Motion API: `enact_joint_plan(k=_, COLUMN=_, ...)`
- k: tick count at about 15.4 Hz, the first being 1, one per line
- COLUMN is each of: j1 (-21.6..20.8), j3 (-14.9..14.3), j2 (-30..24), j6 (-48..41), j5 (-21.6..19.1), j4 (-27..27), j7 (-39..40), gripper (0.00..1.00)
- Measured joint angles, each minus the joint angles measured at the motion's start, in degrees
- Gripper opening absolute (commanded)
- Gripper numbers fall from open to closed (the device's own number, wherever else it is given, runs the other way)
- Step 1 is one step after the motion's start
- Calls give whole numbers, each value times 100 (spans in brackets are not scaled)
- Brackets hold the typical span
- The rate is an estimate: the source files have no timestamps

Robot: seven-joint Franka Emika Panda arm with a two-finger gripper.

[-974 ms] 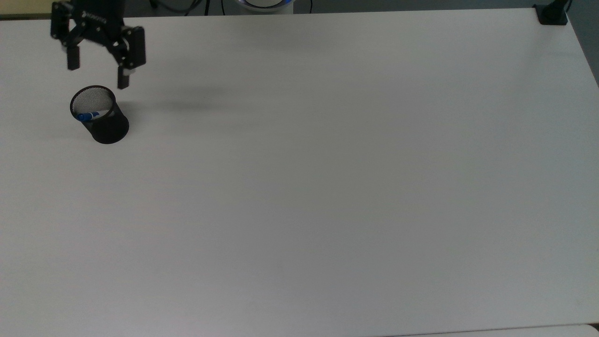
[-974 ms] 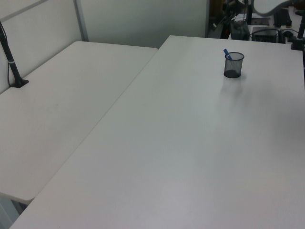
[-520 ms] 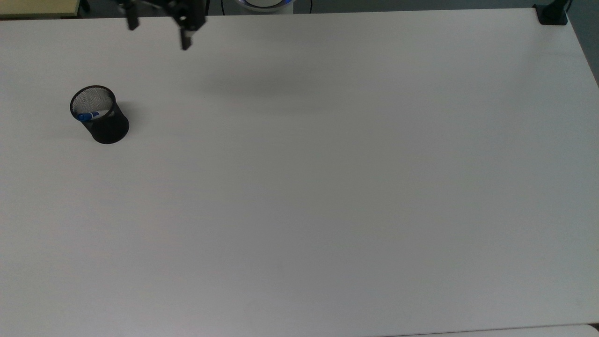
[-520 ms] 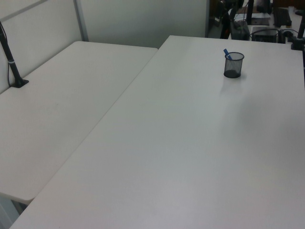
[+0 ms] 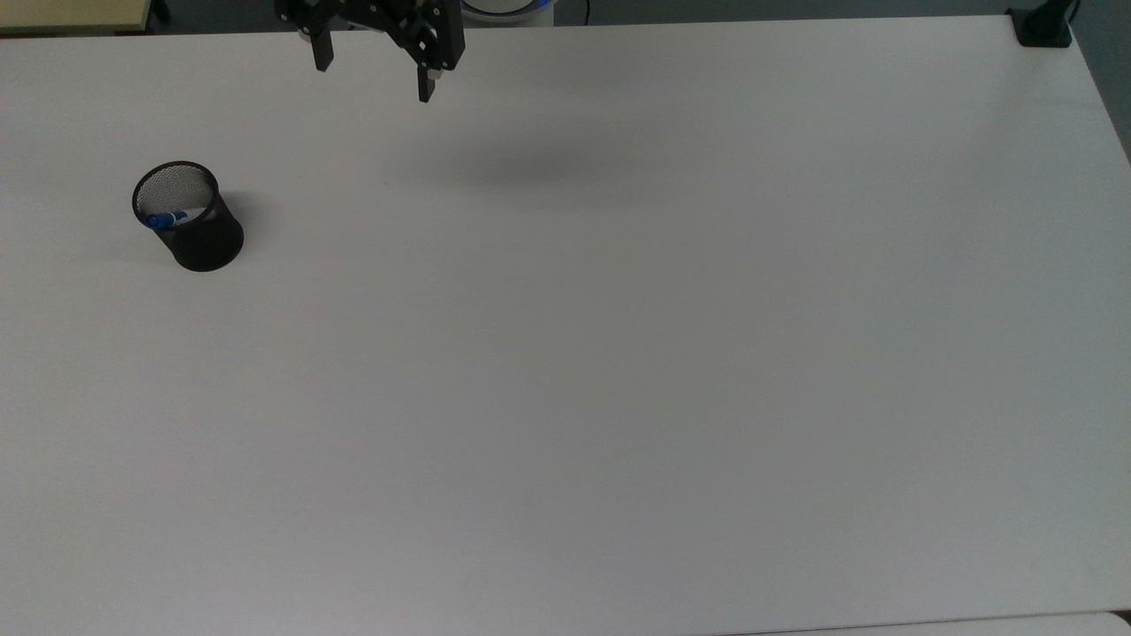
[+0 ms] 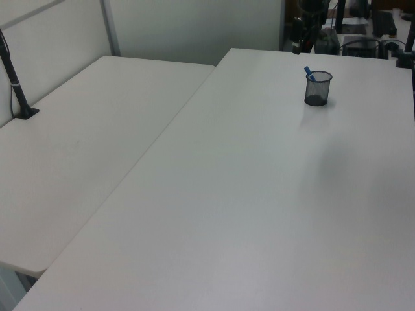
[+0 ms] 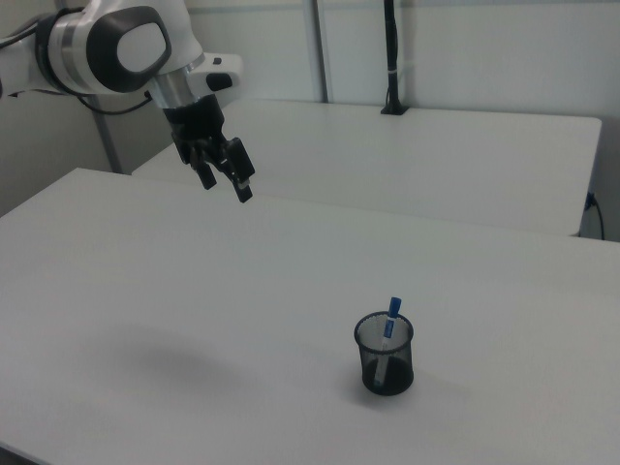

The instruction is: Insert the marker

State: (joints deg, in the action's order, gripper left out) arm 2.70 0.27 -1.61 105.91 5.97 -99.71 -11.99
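On the broad white rectangular table (image 5: 618,353), nothing blocks the white Panda arm (image 7: 107,44), whose black two-finger gripper (image 5: 373,78) hangs empty with jaws spread, well apart from the black mesh cup (image 5: 190,219) where the blue-capped white marker (image 7: 388,329) stands nearly upright, cap up.

a white marker (image 7: 388,332) with a blue cap stands in a black mesh cup (image 7: 385,355) on a white table (image 5: 618,353).
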Motion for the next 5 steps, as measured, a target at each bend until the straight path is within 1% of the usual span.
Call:
enact_joint_plan(k=2, j1=1, j3=-3, j2=34, j6=1, j5=0, j4=9, j7=363, gripper=100)
enact_joint_plan(k=5, j1=1, j3=-4, j2=35, j6=1, j5=0, j4=22, j7=508, gripper=100)
